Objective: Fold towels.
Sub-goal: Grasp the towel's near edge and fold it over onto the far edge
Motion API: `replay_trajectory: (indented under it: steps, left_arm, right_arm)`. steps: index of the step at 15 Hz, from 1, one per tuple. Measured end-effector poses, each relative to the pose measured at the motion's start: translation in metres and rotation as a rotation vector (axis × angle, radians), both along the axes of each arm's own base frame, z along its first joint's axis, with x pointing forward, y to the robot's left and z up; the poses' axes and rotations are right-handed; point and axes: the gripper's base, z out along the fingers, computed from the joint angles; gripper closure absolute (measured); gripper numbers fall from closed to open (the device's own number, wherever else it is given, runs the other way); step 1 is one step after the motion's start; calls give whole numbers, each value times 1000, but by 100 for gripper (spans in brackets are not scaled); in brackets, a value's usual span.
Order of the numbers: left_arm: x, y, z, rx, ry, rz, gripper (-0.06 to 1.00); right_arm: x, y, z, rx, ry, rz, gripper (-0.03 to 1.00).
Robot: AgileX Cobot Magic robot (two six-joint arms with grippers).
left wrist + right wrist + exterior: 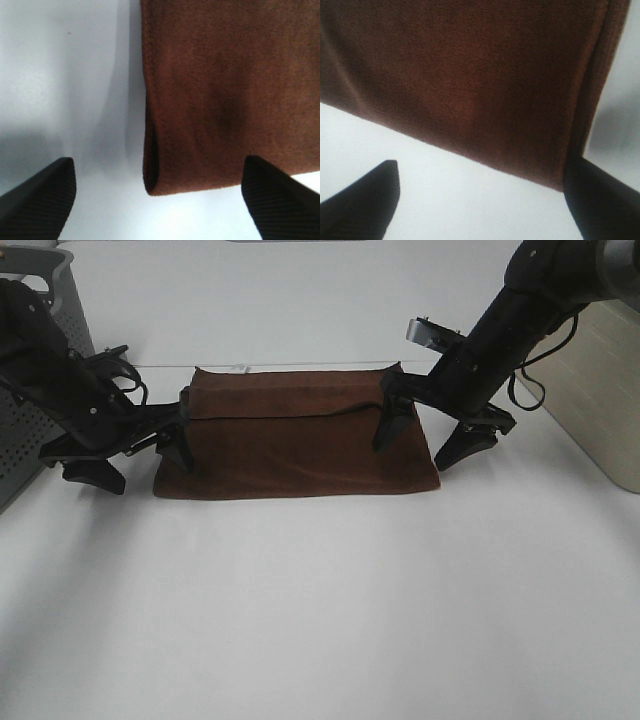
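Observation:
The dark reddish-brown towel (295, 435) lies folded on the white table, with a narrower layer folded over along its far side. A small white tag (240, 368) shows at its far edge. My left gripper (135, 462) is open at the towel's left end, with one finger at the cloth edge and the other out over the table. My right gripper (427, 437) is open and straddles the towel's right end. The left wrist view shows the towel's corner (225, 100) between the spread fingers (40, 200). The right wrist view shows the towel (470, 75) above the open fingertips (365, 200).
A grey perforated basket (40, 300) stands at the far left behind the left arm. A beige box (600, 390) stands at the right edge. The white table (320, 620) stretches in front of the towel.

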Motion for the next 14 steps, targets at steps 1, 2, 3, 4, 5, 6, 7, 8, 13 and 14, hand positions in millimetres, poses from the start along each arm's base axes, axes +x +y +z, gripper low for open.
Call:
replay_trajectory:
  steps: [1,2,3,4,5,6,7,8,13,14]
  left_arm:
    - [2,-1,-3,-5,3,-1,10]
    - [5,-2,-5,-12,-1,3,11]
    - [10,-3,-6,-22,-6,9,13]
    - [14,-4,-8,-28,-6,10,16]
    - [17,-6,-9,-35,-4,2,20]
    - [19,-7,-10,-39,2,-6,24]
    - [20,-7,-13,-42,11,-11,31]
    - [20,-8,-14,-43,19,-15,39]
    - [19,-8,-20,-45,42,-17,94]
    - [19,-8,-20,-45,43,-18,94]
  right_arm:
    - [1,0,-7,-4,7,-3,13]
    - [2,0,-13,-6,9,-4,13]
    - [3,0,-20,-10,8,-4,14]
    - [4,0,-20,-11,-1,-8,16]
    - [6,0,-21,-13,-17,-12,19]
    - [7,0,-22,-13,-30,-18,24]
    - [8,0,-24,-13,-38,-26,32]
    - [9,0,-27,-12,-42,-32,42]
    - [10,-1,-27,-10,-37,-75,97]
    - [10,0,-27,-9,-26,-90,97]
